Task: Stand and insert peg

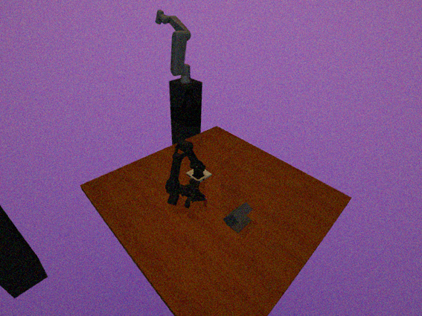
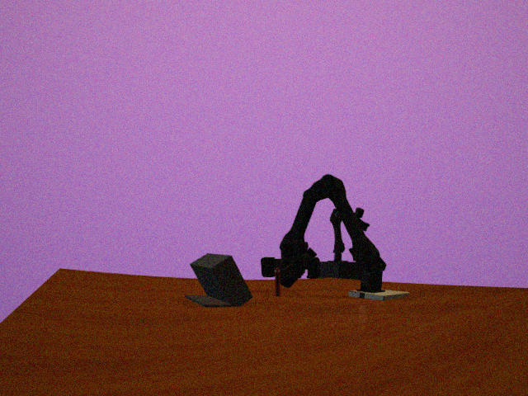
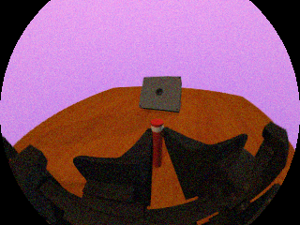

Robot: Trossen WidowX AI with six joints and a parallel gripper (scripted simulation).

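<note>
high distant top view, low side exterior, wrist close-up facing panel (image 3: 160, 104)

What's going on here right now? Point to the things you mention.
The robot arm's gripper (image 2: 277, 276) (image 3: 157, 131) has its fingers around the red peg (image 2: 277, 283) (image 3: 157, 147), which is upright, white-banded end up. Its lower end looks at or near the table (image 1: 208, 264) (image 2: 264, 349) (image 3: 103, 114). The sloped panel (image 1: 240, 217) (image 2: 223, 279) (image 3: 171, 100) stands ahead, the peg not in its hole (image 3: 159, 92).

The robot arm (image 1: 176, 168) (image 2: 303, 213) is black, with chunky joints. Its base plate (image 1: 208, 174) (image 2: 394, 294) is pale, flat and four-sided.
</note>
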